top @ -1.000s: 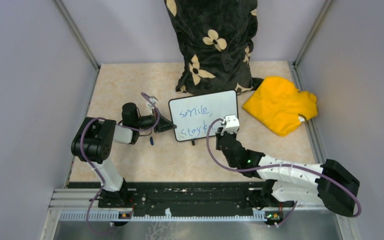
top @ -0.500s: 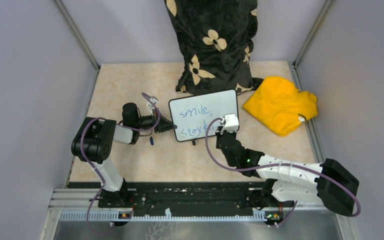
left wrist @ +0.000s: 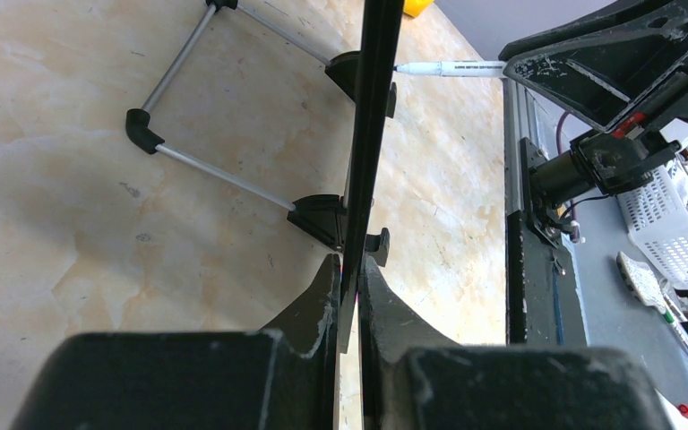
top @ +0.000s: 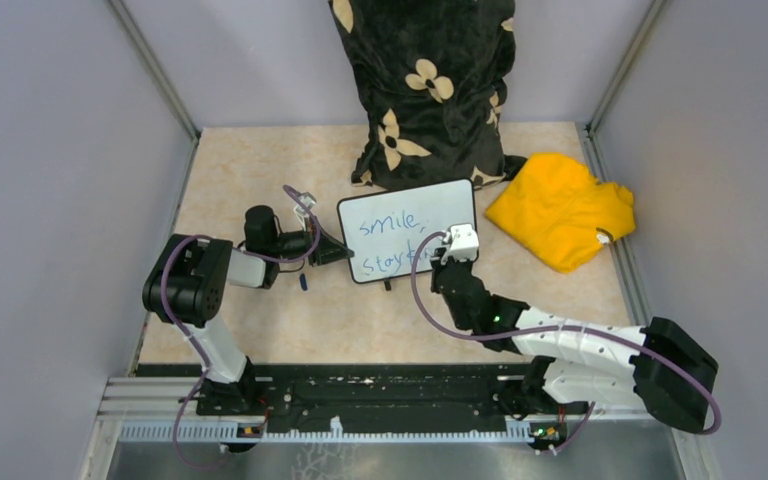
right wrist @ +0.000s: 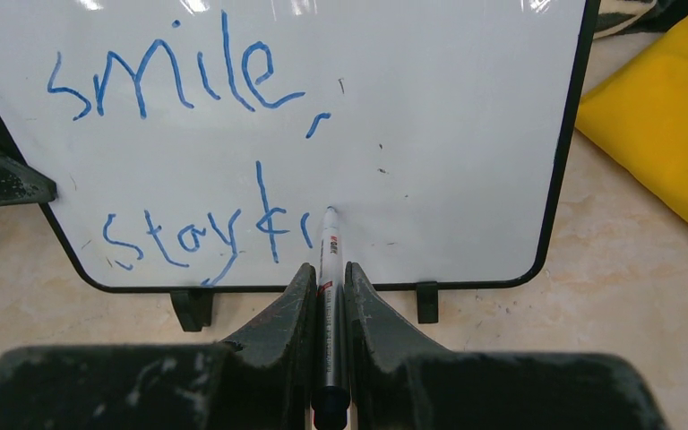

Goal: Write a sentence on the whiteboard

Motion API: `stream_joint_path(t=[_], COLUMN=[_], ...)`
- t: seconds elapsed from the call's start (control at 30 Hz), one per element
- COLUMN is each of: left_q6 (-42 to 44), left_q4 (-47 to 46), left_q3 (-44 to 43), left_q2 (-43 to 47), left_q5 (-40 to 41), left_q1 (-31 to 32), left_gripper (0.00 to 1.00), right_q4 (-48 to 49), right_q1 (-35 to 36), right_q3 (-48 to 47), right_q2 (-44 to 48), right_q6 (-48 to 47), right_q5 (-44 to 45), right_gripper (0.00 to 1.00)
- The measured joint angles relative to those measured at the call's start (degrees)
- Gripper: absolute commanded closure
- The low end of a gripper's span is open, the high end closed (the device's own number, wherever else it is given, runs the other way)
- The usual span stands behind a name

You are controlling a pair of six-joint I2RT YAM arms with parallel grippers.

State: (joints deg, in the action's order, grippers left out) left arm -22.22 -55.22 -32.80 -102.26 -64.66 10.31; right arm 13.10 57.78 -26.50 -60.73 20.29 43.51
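The whiteboard point(top: 430, 212) stands upright on small black feet at mid table, its face point(right wrist: 448, 125) towards the arms. The sentence point(right wrist: 179, 81) is in blue: "smile," above "stay kr" point(top: 388, 240). My right gripper point(right wrist: 328, 269) is shut on a white marker point(right wrist: 330, 235) whose tip touches the board just right of the last letter. The right gripper point(top: 442, 262) sits at the board's lower right. My left gripper point(left wrist: 349, 262) is shut on the board's left edge point(left wrist: 372, 134), seen edge-on. In the top view the left gripper point(top: 332, 250) is at that edge.
A yellow cloth point(top: 560, 208) lies right of the board, close to its corner point(right wrist: 663, 125). A black flowered cushion point(top: 425, 90) stands right behind the board. A blue marker cap point(top: 303, 283) lies on the table beside the left gripper. The board's wire stand point(left wrist: 215, 170) juts out behind. Walls enclose three sides.
The right gripper has edged slightly up the board with the marker. The left arm and the board have not moved.
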Motion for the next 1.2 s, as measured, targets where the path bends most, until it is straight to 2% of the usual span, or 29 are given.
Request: stream_joint_path(t=[1.2], left_q6=[0.02], left_q4=[0.20], left_q3=[-0.09], left_q2=[0.00], left_q5=[-0.04], left_q1=[0.22], left_gripper=[1.00], right_q4=[-2.97], right_q1=[-1.84], right_q3=[-0.13], right_q2=[1.88], right_q6=[0.94], right_q5=[0.48], right_gripper=[1.00])
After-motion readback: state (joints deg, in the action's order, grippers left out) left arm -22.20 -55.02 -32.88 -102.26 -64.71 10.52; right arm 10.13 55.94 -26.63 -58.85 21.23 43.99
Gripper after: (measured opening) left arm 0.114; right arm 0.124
